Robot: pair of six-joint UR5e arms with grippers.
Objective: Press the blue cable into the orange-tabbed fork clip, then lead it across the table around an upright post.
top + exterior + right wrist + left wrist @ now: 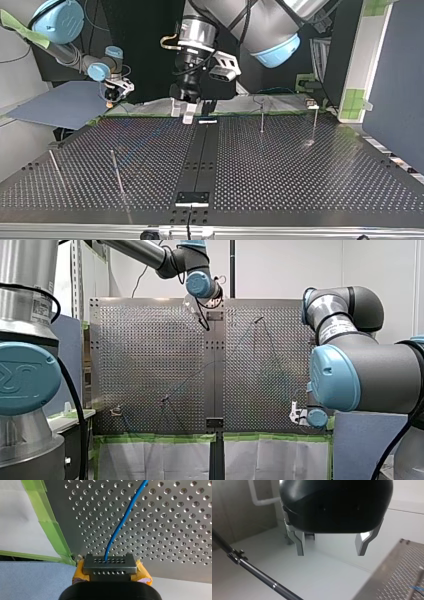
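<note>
At the front view's left, we cannot confirm seating in the orange-tabbed fork clip (116, 411). Our left gripper (331, 547) hangs empty, fingers wide apart. Our right gripper (110, 565) pinches the blue cable (125, 515) at the table (175, 530) edge. Next, we judge, comes taut routing around an upright post (116, 172).

The perforated table (310, 175) is edged with green tape (47, 520). Thin upright posts (116, 172) are set on it, and a blue cable (122, 522) is laid across.
</note>
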